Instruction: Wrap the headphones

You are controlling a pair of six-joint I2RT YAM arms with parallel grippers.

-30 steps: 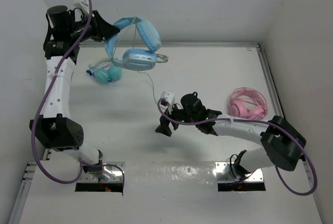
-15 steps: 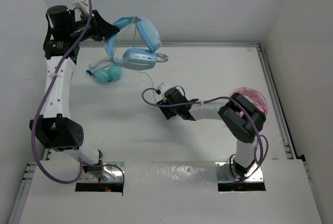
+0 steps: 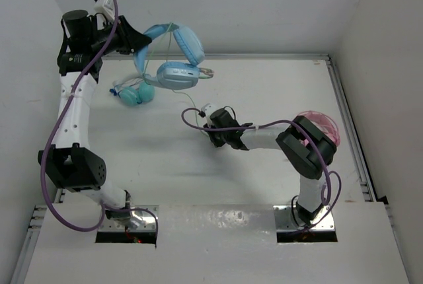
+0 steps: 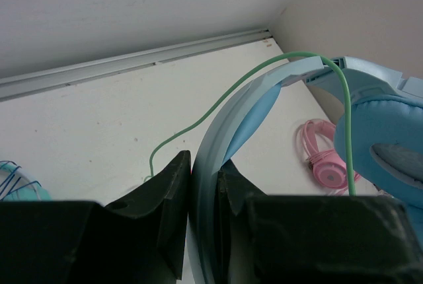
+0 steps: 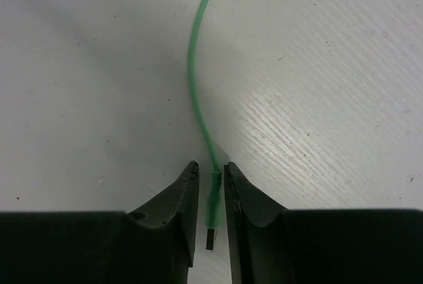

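The light sky-blue headphones (image 3: 177,72) hang in the air at the back left. My left gripper (image 3: 140,45) is shut on their headband (image 4: 251,96), which sits pinched between the two black fingers (image 4: 203,165). The thin pale-green cable (image 4: 218,102) arcs over the headband and drops to the table. Its far end lies in front of my right gripper (image 3: 213,127), low over the table's middle. In the right wrist view the green plug (image 5: 213,198) lies between the jaws (image 5: 211,168). They stand narrow, a slim gap on each side of the plug.
Smaller teal headphones (image 3: 135,94) lie on the table below the hanging pair. Pink headphones (image 3: 320,124) lie at the right, partly hidden behind my right arm's elbow. A metal rail (image 3: 264,56) runs along the back wall and down the right side.
My right arm folded and carried its gripper left and back to the cable's end. Its jaws narrowed from wide open to a small gap around the plug. The left arm kept still.
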